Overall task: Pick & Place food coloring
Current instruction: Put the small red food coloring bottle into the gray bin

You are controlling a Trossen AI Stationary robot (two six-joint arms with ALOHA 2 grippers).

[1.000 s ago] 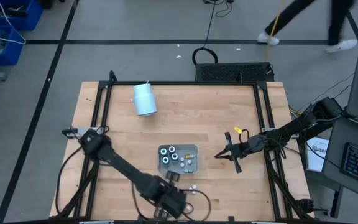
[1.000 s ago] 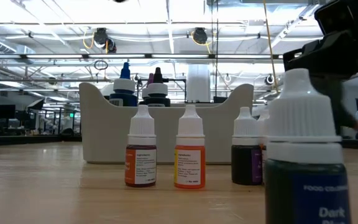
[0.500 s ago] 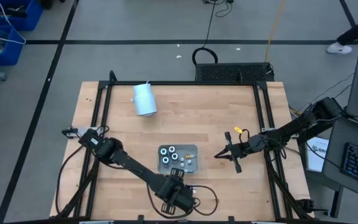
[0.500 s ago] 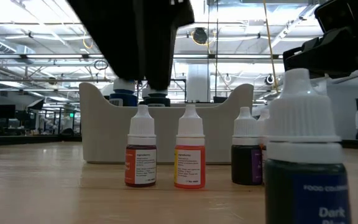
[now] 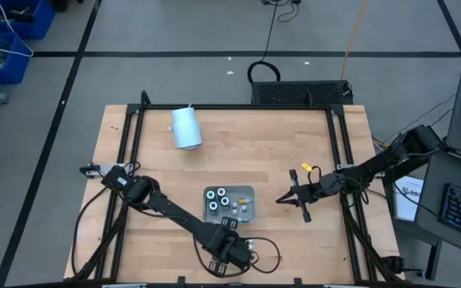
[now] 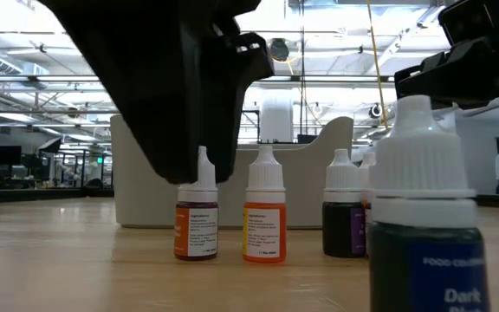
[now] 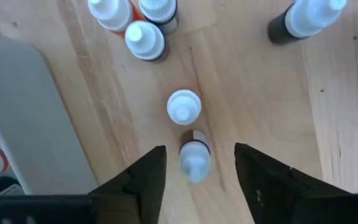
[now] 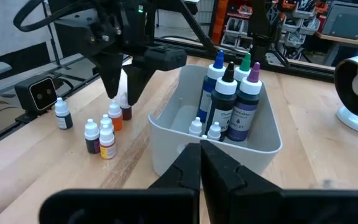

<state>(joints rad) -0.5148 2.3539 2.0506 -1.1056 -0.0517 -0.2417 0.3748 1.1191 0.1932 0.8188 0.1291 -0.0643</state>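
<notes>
The left claw (image 7: 194, 171) hangs open over the pale wooden worktop (image 5: 254, 144), its two dark fingers (image 7: 143, 180) straddling a small white-capped dropper bottle (image 7: 194, 160) without touching it. A second white-capped bottle (image 7: 183, 107) stands just beyond, more small bottles (image 7: 145, 40) farther on. Seen from above, this claw sits at about 6 o'clock of the grey rectangular plastic tray (image 5: 247, 193) — which holds four dark round bottles with white-ringed tops (image 5: 222, 199). The right claw (image 5: 281, 199), closed and empty, waits at the tray's 3 o'clock; a large white cylinder (image 5: 186, 128) lies at 11 o'clock.
</notes>
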